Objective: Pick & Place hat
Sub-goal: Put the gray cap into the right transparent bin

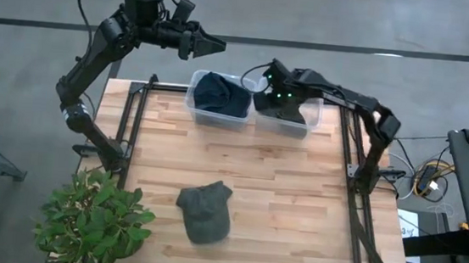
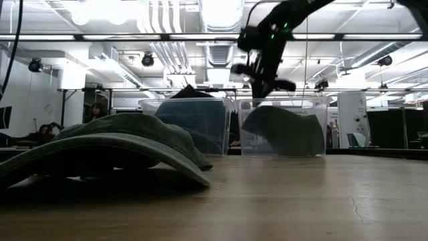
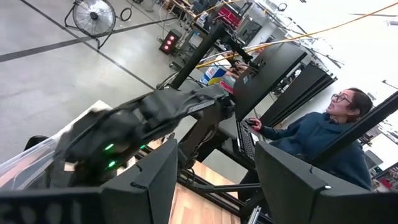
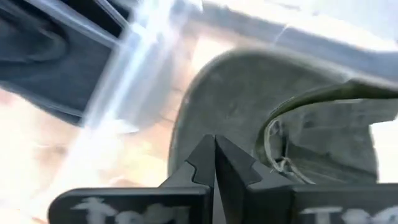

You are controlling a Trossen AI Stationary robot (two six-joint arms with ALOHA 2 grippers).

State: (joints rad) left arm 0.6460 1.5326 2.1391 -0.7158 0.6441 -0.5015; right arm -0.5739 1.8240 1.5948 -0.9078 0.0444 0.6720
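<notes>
A grey-green hat lies crown up on the wooden table near its front edge, large in the low view. At the far edge stand two clear bins. The left bin holds a dark blue hat. The right bin holds a dark grey hat, which is tilted up by its brim. My right gripper hangs shut just above that bin's left end, pointing steeply down with that hat's brim between its fingers. My left gripper is raised beyond the table's far left corner, open and level.
A potted plant stands at the table's near left corner. Black frame rails run along the table's left and right sides. Bare wood lies between the bins and the near hat. A person sits at a desk beyond the table.
</notes>
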